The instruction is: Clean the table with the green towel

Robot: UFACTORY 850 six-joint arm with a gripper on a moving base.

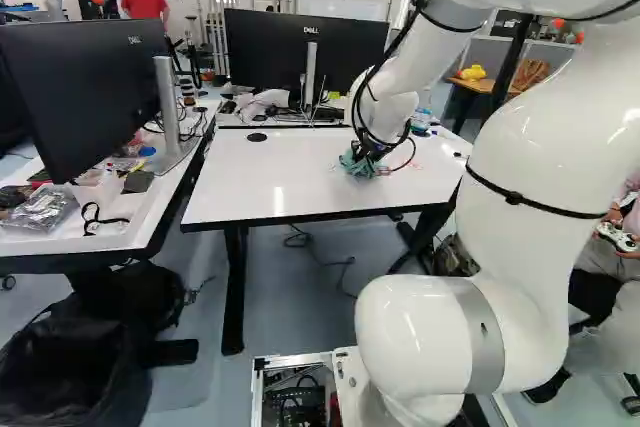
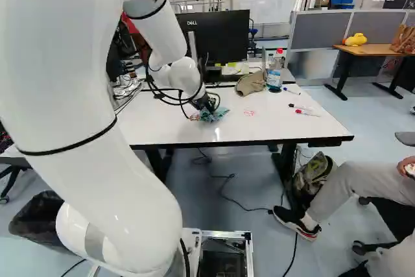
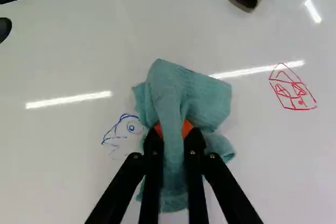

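Clasped from 2 sides in the gripper (image 3: 173, 129): 1 green towel (image 3: 184, 90), bunched, with only a fold's thickness between fingers. Located on the worktop (image 3: 63, 145), inboard of all 4 edges. Alongside, towards the left edge: 1 blue drawing (image 3: 131, 128). Farther off, towards the right edge: 1 red drawing (image 3: 293, 88). Step in hand, as judged: wiping. Best done by pressing evenly, sweeping leftward over the blue lines in short overlapping strokes, keeping cloth beneath the fingertips, then crossing to the red. To be kept clear of: tan cap (image 2: 250, 83) by the far edge, markers (image 2: 307, 113) near the right edge.
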